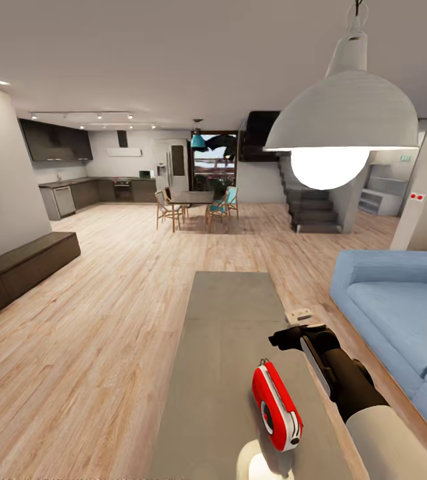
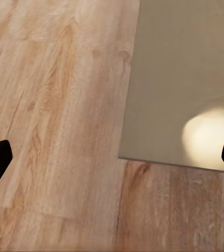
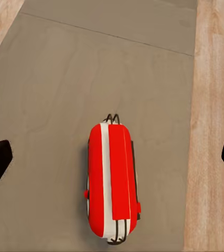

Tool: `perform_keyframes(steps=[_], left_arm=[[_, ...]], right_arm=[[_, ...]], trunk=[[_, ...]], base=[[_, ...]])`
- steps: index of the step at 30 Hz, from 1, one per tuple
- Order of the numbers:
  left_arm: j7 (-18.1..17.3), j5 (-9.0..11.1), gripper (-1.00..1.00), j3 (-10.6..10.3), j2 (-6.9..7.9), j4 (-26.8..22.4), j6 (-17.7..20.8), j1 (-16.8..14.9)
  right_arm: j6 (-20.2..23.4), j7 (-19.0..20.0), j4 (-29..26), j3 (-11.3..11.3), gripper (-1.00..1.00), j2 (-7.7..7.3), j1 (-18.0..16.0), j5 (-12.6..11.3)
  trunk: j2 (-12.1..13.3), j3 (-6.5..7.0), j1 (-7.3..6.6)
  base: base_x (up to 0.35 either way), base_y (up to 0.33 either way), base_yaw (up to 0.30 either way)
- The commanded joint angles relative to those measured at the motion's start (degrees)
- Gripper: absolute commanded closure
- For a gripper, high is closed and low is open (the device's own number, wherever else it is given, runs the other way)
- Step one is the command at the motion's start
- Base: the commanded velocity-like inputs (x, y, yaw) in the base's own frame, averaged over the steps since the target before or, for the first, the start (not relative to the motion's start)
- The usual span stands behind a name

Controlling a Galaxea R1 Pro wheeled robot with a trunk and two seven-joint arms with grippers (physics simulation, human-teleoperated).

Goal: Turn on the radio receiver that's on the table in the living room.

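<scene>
On the near end of the grey bench [image 1: 227,320] stands the radio receiver [image 1: 277,407], long axis running near to far. Right gripper [image 1: 292,333], jaws spread, sits just beyond and right of it, nearer to it than the left.

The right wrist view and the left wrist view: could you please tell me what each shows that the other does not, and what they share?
Right wrist view: the red radio receiver standing on the grey table, seen from above between the right gripper's widely spread fingertips.

Left wrist view: a near corner of the table with a bright round patch of light on it, and a much larger stretch of floor under the open left gripper.

Both: grey tabletop, light wood plank floor, and dark fingertips at the picture's two side edges.
</scene>
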Motion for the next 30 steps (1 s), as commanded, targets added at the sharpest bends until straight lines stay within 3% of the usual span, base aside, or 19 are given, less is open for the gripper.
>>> perform_keyframes(steps=[1, 8, 13, 15, 16, 17, 19, 22, 25, 30], left_arm=[[0.0, 0.0, -1.00, 0.0, 0.00, 0.0, 0.0, 0.0], [0.0, 0.0, -1.00, 0.0, -0.03, 0.0, 0.0, 0.0], [-0.1, 0.0, -1.00, 0.0, 0.00, 0.0, -0.1, 0.0], [-0.1, 0.0, -1.00, 0.0, -0.04, 0.0, -0.1, 0.0], [-0.1, 0.0, -1.00, 0.0, -0.02, 0.0, -0.1, 0.0], [-0.1, 0.0, -1.00, 0.0, -0.01, 0.0, -0.1, 0.0], [-0.1, 0.0, -1.00, 0.0, -0.01, 0.0, -0.1, 0.0], [-0.1, 0.0, -1.00, 0.0, 0.00, 0.0, -0.1, 0.0], [-0.1, 0.0, -1.00, 0.0, 0.00, 0.0, -0.1, 0.0], [0.1, 0.0, -1.00, 0.3, 0.14, 0.0, -0.2, 0.0]], right_arm=[[0.0, 0.0, 0.0, 0.0, -1.00, 0.00, 0.0, 0.0], [0.0, 0.7, 0.0, -0.3, -1.00, -0.12, 0.0, -0.2], [0.1, 0.9, 0.2, -5.2, -1.00, -0.31, 0.0, -0.6], [0.3, 0.9, 0.2, -7.6, -1.00, -1.31, 0.0, -0.6], [0.2, 1.9, 0.4, -9.7, -1.00, -3.31, 0.0, -0.6], [0.2, 2.5, 0.5, -10.4, -1.00, -4.02, 0.0, -0.7], [0.1, 6.0, 0.6, -12.6, -1.00, -6.37, 0.0, -0.7], [0.1, 10.9, 0.7, -14.1, -1.00, -8.18, 0.0, -0.5], [0.0, 13.7, 0.8, -14.3, -1.00, -8.90, 0.0, -0.2], [-0.1, 14.0, 0.7, -14.3, -1.00, -9.03, 0.0, 0.0]], trunk=[[0.0, 0.00, 0.00], [0.0, 0.00, 0.00], [0.0, 0.00, 0.00], [0.0, 0.00, 0.00], [0.0, 0.00, 0.00], [0.0, 0.00, 0.00], [0.0, 0.00, 0.00], [0.0, 0.00, 0.00], [0.0, 0.00, 0.00], [0.0, 0.00, 0.00]], base=[[0.000, 0.000, 0.123], [0.000, 0.000, 0.037], [0.000, 0.000, 0.001], [0.000, 0.000, 0.000], [0.000, 0.000, 0.000], [0.000, 0.000, 0.000], [0.000, 0.000, 0.000], [0.000, 0.000, 0.000], [0.000, 0.000, 0.000], [0.000, 0.000, 0.000]])
